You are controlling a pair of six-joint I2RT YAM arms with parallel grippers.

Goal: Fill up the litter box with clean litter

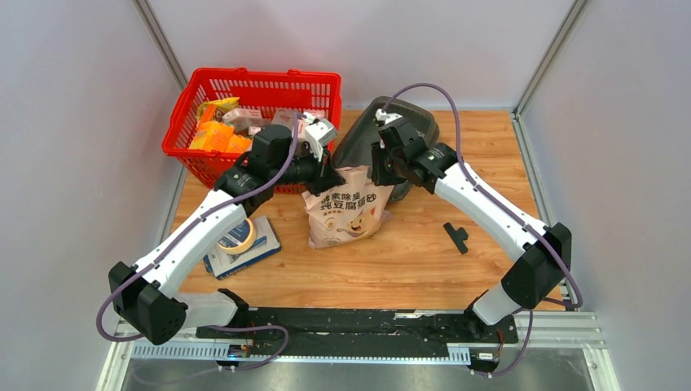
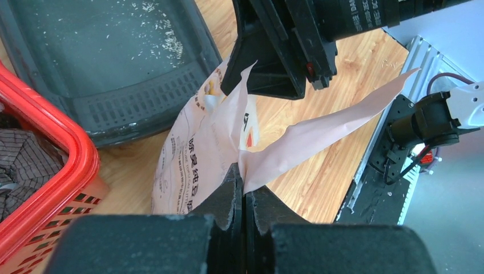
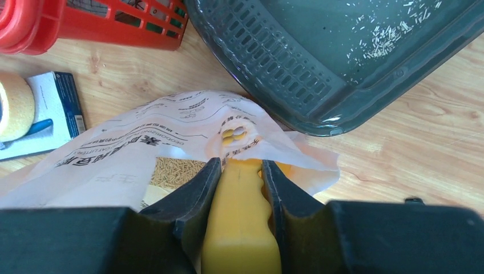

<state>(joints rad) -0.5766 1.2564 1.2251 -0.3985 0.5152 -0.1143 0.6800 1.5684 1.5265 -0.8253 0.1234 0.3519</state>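
**Pink-beige bag (image 1: 346, 213) being pinched and scooped beside the litter box (image 1: 411, 120)**

The left gripper (image 2: 244, 191) is pinching the bag's torn top edge, its fingers pressed tight together on the paper. The right gripper (image 3: 241, 171) is clamping the handle of a yellow scoop (image 3: 240, 234), whose front end is reaching into the bag's mouth. Tan pellets (image 3: 180, 170) are showing inside the opening.

The dark grey litter box is sitting on the wooden table (image 1: 407, 261) just behind the bag and to the right of the red basket (image 1: 269, 74). Only a thin scatter of pale litter (image 3: 388, 43) is lying on its floor.

A tape roll (image 1: 235, 236) is resting on a blue-edged booklet (image 1: 265, 244) beside the left arm. A small black piece (image 1: 456, 236) is lying on the wood near the right arm.
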